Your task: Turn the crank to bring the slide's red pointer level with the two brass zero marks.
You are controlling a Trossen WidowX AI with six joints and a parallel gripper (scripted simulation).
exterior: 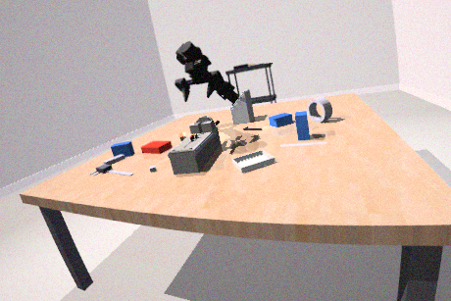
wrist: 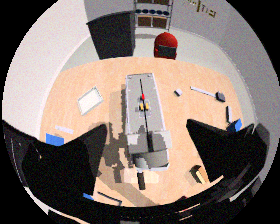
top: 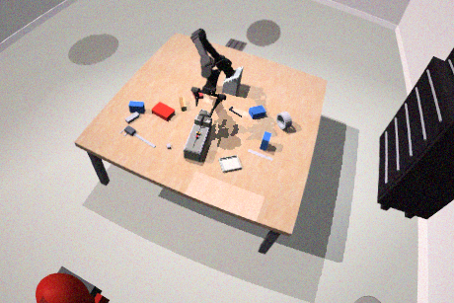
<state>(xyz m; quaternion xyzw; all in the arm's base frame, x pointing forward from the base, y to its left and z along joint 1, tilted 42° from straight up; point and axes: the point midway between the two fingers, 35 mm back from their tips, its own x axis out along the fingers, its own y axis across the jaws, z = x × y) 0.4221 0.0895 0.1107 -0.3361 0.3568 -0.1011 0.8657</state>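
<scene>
I held my black two-fingered hand [top: 205, 108] [exterior: 197, 97] [wrist: 148, 126] wide, with nothing in it, up above the crank end of the long grey box-shaped machine [top: 197, 147] [exterior: 183, 162] [wrist: 132, 100]. The machine sat flat on the pale brown wooden surface [top: 148, 73] [exterior: 343, 175] [wrist: 70, 85], so it had something firm under it for when the crank was turned. The black stick-shaped crank handle [exterior: 216, 123] [wrist: 141, 181] stuck out past the grey rounded part at that end, and that left room for fingers to go on both sides of it. Neither finger touched it. From up there I could look down the long slot on top. The small red pointer [top: 198, 133] [exterior: 192, 136] [wrist: 143, 97] was in the slot, near the two little yellow brass zero marks [wrist: 142, 106]. It looked a bit past them, on the side away from the crank, but my view was slanted, so I could not be sure. I thought the job was close to done. If the pointer really was off, I would need to go down, hold the handle gently and give it a tiny turn, since too much could send it past the marks.
</scene>
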